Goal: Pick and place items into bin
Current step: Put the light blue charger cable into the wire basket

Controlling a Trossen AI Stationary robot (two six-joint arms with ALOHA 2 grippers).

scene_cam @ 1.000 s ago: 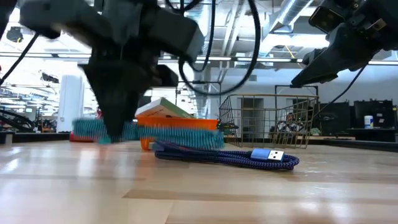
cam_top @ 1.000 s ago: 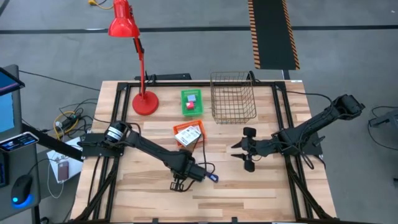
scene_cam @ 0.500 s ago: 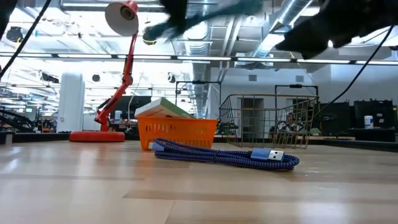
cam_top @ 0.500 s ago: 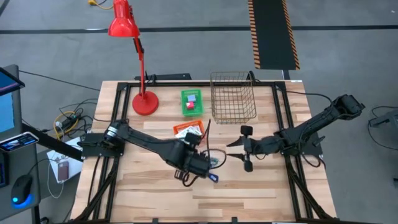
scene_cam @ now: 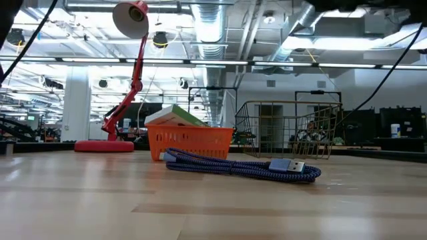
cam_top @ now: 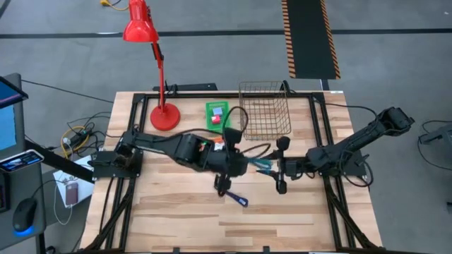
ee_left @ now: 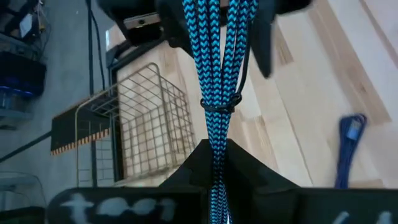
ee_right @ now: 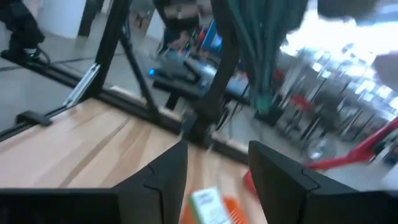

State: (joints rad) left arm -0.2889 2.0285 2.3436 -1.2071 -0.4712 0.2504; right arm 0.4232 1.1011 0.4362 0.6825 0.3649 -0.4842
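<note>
We see the left gripper (cam_top: 248,167) mid-table, raised off the wood, clenched on a bundled teal cable (ee_left: 216,74); the right gripper (cam_top: 278,165) faces it just beside, fingers parted, empty; the wire bin (cam_top: 265,110) stands behind them; a blue cable (scene_cam: 243,167) lies on the table (scene_cam: 100,200).

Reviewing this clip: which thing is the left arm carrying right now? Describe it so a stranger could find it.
Start at the wire basket at the table's far edge. Just in front of it, above the table's middle, the left end effector is shut on a bundled teal braided cable. The blue-purple cable also looks braided but lies loose on the wood, ending in a blue plug.
</note>
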